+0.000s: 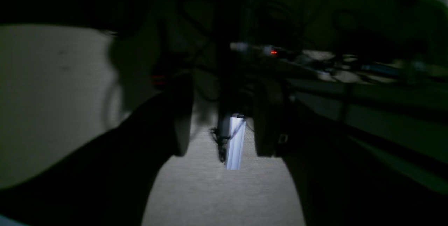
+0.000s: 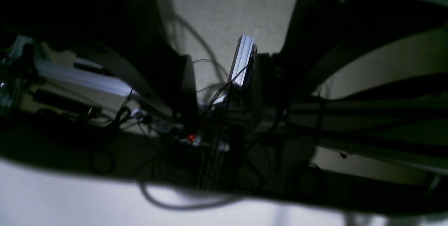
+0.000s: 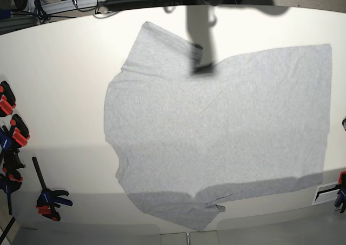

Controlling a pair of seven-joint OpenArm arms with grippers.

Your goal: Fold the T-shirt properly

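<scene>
T-shirt (image 3: 216,131) flat on table (image 3: 59,93); wrist views dark, blurry.

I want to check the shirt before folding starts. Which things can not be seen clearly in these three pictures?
- Large light grey cotton T-shirt: in the base view its lower sleeve lies in shadow, and any print is not visible.
- Both wrist views: dark and blurred; the shirt does not appear.
- Left end effector and right end effector: only dark finger shapes show, standing apart with nothing between.
- Red and blue clamps: cut by the base view's left edge.

Right end effector (image 2: 220,75) spread, framing a pale rail (image 2: 242,59).
</scene>
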